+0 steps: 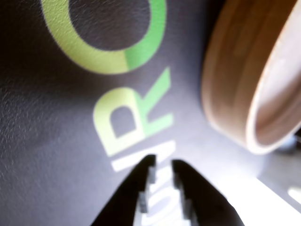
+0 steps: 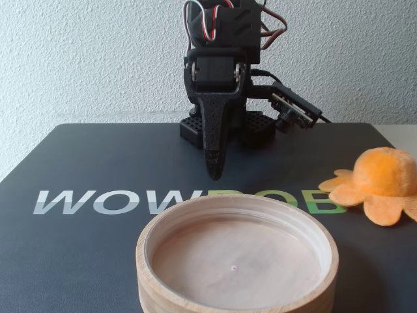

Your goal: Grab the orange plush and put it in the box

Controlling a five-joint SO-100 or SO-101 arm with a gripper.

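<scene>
The orange plush (image 2: 384, 175) lies on the dark mat at the right edge of the fixed view, well to the right of the gripper; it is out of the wrist view. The box (image 2: 238, 199), round and light wood, stands empty at the front centre; its wall also shows in the wrist view (image 1: 235, 70) at the upper right. My gripper (image 2: 214, 173) points straight down just above the mat, behind the box's far rim. In the wrist view the gripper (image 1: 163, 162) has its jaws partly open with a clear gap, and nothing is between them.
The dark mat (image 2: 98, 163) carries large white and green letters (image 1: 131, 120). The arm's base (image 2: 195, 130) stands at the mat's back edge against a white textured wall. The mat's right edge runs just behind the plush.
</scene>
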